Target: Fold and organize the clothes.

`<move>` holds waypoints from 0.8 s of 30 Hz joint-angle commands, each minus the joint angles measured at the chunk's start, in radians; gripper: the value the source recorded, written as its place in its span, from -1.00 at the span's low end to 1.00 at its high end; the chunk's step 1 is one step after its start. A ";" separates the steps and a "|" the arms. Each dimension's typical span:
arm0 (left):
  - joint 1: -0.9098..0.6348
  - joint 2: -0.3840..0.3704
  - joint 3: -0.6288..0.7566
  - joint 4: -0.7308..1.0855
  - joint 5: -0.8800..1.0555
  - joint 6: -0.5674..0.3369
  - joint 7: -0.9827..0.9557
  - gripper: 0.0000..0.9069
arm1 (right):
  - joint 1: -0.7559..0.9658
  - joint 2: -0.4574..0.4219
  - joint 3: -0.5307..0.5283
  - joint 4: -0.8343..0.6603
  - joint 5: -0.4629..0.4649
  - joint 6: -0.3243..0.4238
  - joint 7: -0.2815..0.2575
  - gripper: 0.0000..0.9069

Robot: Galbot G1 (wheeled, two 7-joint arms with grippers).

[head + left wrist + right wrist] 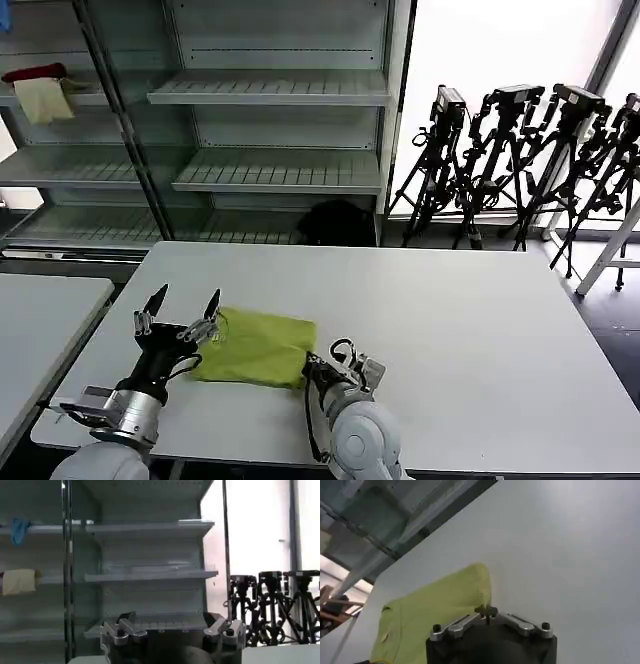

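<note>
While the lime-green T-shirt (256, 347) sits folded into a compact bundle near the front edge of the white table (450, 330), only the right gripper is right at its end. The left gripper (183, 303) has its jaws spread wide and pointing up and away, with its fingers held well above the table, so the cloth is below the jaws, not between them. The right gripper (310, 362) is at the shirt's front right corner. In the right wrist view its fingertips (487, 612) are pinched together, right against the shirt's edge (445, 605); honestly can't tell whether they've got any fabric. Behind the table are shelves (270, 90) and some tripods (520, 160).
</note>
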 commanded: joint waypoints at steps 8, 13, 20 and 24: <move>0.024 -0.008 0.021 -0.019 0.002 0.001 -0.009 1.00 | -0.002 -0.233 0.199 0.154 0.149 -0.004 0.011 -1.00; 0.012 -0.011 0.048 -0.020 0.023 0.007 -0.010 1.00 | -0.033 -0.337 0.298 0.164 0.200 -0.004 -0.042 -1.00; 0.004 -0.016 0.076 -0.019 0.037 0.014 -0.009 1.00 | -0.043 -0.397 0.380 0.151 0.221 -0.003 -0.083 -1.00; 0.001 -0.015 0.074 -0.013 0.035 0.018 -0.010 1.00 | -0.044 -0.401 0.386 0.140 0.216 -0.003 -0.094 -1.00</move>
